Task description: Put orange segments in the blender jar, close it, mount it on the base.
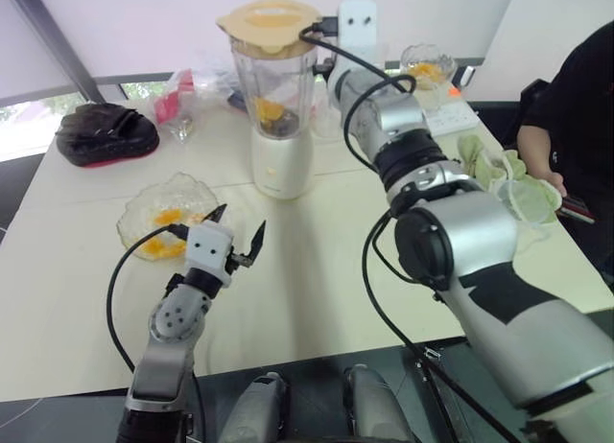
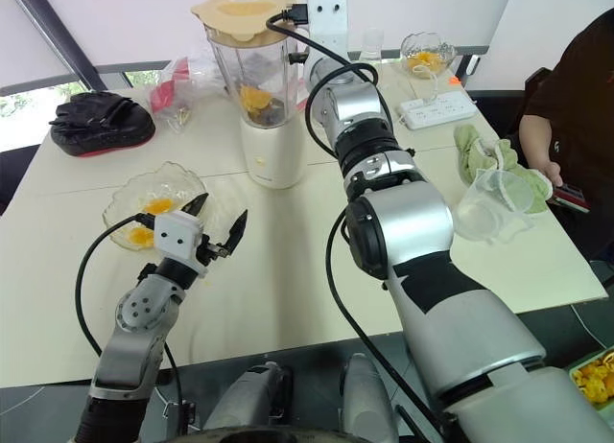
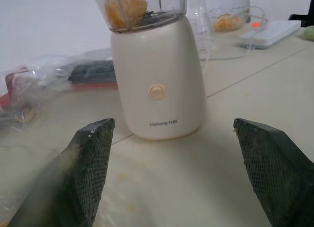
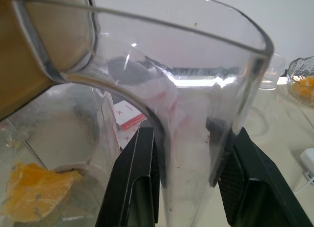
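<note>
The clear blender jar (image 1: 273, 79) stands upright on the cream-white base (image 1: 281, 165) at the middle back of the table, with a beige lid (image 1: 269, 23) on top. Orange segments (image 1: 269, 109) lie at the jar's bottom. My right gripper (image 4: 184, 133) is shut on the jar's clear handle (image 4: 196, 114), one black finger on each side. My left gripper (image 1: 241, 221) hangs open and holds nothing, low over the table in front of the base. Just left of it a scalloped glass bowl (image 1: 134, 234) holds more orange segments (image 1: 165, 216).
A black bag (image 1: 106, 134) and plastic bags (image 1: 182, 98) lie at the back left. At the back right are a second glass bowl (image 1: 427, 64) and a power strip (image 1: 451, 117). A green cloth (image 1: 489, 160) and a person (image 1: 576, 107) are at the right edge.
</note>
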`<state>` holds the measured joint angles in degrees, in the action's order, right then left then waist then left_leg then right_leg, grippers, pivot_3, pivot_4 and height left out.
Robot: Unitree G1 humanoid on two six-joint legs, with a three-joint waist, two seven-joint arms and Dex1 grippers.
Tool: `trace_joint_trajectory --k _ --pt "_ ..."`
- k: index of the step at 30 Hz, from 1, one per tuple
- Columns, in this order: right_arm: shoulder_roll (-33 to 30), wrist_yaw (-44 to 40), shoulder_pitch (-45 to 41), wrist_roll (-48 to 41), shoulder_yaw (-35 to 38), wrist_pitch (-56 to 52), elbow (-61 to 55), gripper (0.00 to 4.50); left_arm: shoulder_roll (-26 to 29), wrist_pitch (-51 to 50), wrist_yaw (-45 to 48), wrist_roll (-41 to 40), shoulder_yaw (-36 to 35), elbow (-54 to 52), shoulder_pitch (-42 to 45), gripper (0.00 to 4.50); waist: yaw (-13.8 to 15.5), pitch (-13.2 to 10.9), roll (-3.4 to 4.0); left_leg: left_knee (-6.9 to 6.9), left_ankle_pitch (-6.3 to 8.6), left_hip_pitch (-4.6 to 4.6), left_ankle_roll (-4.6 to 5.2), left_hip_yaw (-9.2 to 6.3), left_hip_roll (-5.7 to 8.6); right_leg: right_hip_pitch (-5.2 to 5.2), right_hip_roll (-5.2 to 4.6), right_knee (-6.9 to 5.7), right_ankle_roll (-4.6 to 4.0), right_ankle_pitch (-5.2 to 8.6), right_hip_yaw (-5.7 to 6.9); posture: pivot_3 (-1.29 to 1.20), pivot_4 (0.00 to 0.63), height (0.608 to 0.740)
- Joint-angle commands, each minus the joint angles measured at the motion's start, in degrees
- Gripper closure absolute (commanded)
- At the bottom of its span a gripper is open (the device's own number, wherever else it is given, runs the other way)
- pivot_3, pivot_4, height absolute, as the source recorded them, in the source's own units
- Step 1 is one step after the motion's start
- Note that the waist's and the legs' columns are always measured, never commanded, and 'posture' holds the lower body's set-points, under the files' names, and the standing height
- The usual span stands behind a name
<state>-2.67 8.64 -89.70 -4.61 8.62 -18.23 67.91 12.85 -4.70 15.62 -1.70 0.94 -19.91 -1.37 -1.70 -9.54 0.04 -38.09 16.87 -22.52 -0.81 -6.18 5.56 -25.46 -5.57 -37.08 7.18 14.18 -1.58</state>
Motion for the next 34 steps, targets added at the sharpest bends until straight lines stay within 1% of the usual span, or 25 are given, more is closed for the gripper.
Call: trace_joint_trajectory --k 1,2,4,5,9,13,16,18,20,22,24,27,28,31,34 --pt "0.7 -1.7 0.8 1.1 -1.5 -1.7 -1.9 3.49 0.4 0.3 0.2 0.0 0.2 -2.3 1.3 0.47 -0.2 0.0 0.0 0.0 0.0 0.0 0.0 0.0 0.0 0.0 0.0 0.0 0.0 0.0 0.0 0.0 0.15 0.74" --pt "0.7 -1.8 1.0 1.1 -1.7 -2.0 -2.1 3.49 0.4 0.3 0.3 0.1 0.4 -2.1 1.5 0.47 -0.2 0.0 0.0 0.0 0.0 0.01 0.0 0.0 0.0 0.01 0.0 -0.01 0.0 0.0 0.0 0.0 0.15 0.74" --pt "0.7 -1.8 1.3 1.2 -1.8 -2.5 -2.6 2.46 0.4 0.3 0.3 0.1 0.6 -1.9 1.8 0.43 -0.4 0.0 -0.02 0.0 0.0 0.01 0.0 -0.01 0.0 0.01 0.0 -0.01 0.0 0.0 0.01 0.0 0.15 0.74" --pt "0.7 -1.8 1.5 1.2 -1.8 -2.7 -2.9 2.13 0.4 0.3 0.4 0.1 0.6 -1.8 2.0 0.43 -0.5 0.0 -0.02 0.0 0.0 0.01 0.0 -0.01 0.0 0.02 0.0 -0.01 0.0 0.0 0.01 0.0 0.15 0.74" --pt "0.3 -2.1 2.5 1.7 -2.2 -3.0 -4.5 0.06 0.4 0.1 0.6 0.0 0.9 -1.6 2.4 0.43 -0.8 0.0 0.0 0.0 -0.01 0.02 -0.01 -0.01 0.0 0.01 0.0 -0.03 0.0 0.0 0.01 0.0 0.15 0.74" --pt "-0.2 -2.7 5.3 2.1 -2.8 -4.1 -8.0 0.02 0.3 0.0 0.8 -0.1 0.9 -1.6 2.5 0.43 -0.9 0.0 0.0 0.0 -0.01 0.02 -0.01 -0.02 0.0 0.0 0.0 -0.03 0.0 0.0 0.01 0.0 0.15 0.74" --pt "-0.1 -3.2 10.0 2.1 -3.5 -7.4 -14.0 0.02 0.4 -0.2 1.0 -0.3 0.9 -1.7 2.4 0.43 -0.8 0.0 -0.01 -0.01 -0.01 0.02 -0.01 -0.02 0.0 0.01 0.0 -0.03 0.0 0.0 0.01 0.0 0.15 0.74" --pt "-0.2 -5.1 16.7 2.0 -4.7 -11.0 -22.8 0.02 0.4 -0.3 1.1 -0.4 0.8 -1.8 2.4 0.43 -0.7 0.0 -0.04 -0.02 -0.01 0.02 -0.01 -0.02 0.0 0.02 -0.01 -0.03 0.0 0.0 0.01 0.0 0.15 0.74" --pt "-1.4 -9.5 26.1 1.8 -7.4 -14.6 -35.9 0.02 0.5 -1.6 1.5 -1.5 0.2 -2.7 2.6 0.43 -0.6 0.0 -0.04 -0.06 -0.01 0.02 -0.01 -0.04 0.01 0.05 -0.01 -0.04 0.0 0.0 0.03 0.0 0.15 0.74" --pt "-4.2 -15.0 35.7 0.4 -9.8 -17.8 -50.7 0.02 0.7 -3.6 1.9 -3.2 -1.2 -3.9 3.3 0.43 -0.2 0.1 -0.06 -0.06 0.0 0.0 0.0 -0.08 0.01 0.07 -0.02 -0.02 0.01 0.0 0.05 0.0 0.15 0.74" --pt "-7.4 -20.8 43.9 -3.1 -10.0 -20.3 -65.2 0.02 1.5 -4.8 2.5 -4.5 -2.5 -4.6 3.9 0.43 0.0 0.0 -0.04 -0.08 0.0 -0.06 0.0 -0.06 0.03 0.02 -0.03 -0.02 0.01 0.0 0.04 0.0 0.15 0.74" --pt "-12.9 -28.5 52.5 -9.1 -8.8 -23.2 -82.1 0.02 3.0 -5.8 3.8 -6.4 -4.0 -5.3 4.4 0.43 -0.1 0.0 0.01 -0.1 0.0 -0.04 0.0 -0.02 0.01 -0.01 0.0 -0.02 0.01 0.0 0.03 0.0 0.15 0.74" --pt "-14.3 -30.2 54.2 -10.2 -8.7 -23.2 -85.6 0.02 3.4 -6.0 4.2 -7.3 -4.5 -5.5 4.4 0.43 -0.3 0.0 0.01 -0.09 0.0 -0.03 0.0 -0.01 0.01 0.0 0.0 -0.03 0.01 0.0 0.03 0.0 0.15 0.74" --pt "-21.8 -37.5 61.6 -18.2 -2.9 -27.1 -97.7 0.02 5.5 -7.2 6.5 -9.4 -5.6 -6.2 3.9 0.43 -0.2 0.1 -0.03 -0.08 0.15 0.12 0.25 -0.07 -0.1 0.14 0.08 -0.03 0.01 0.0 0.1 0.0 0.15 0.74" --pt "-27.4 -42.0 67.5 -24.2 1.8 -29.6 -103.8 0.02 7.2 -8.4 8.0 -11.6 -7.2 -6.3 3.3 0.43 0.6 0.1 -0.04 -0.1 0.16 0.18 0.28 -0.07 -0.1 0.27 0.07 0.04 0.0 0.0 0.12 0.0 0.15 0.74"
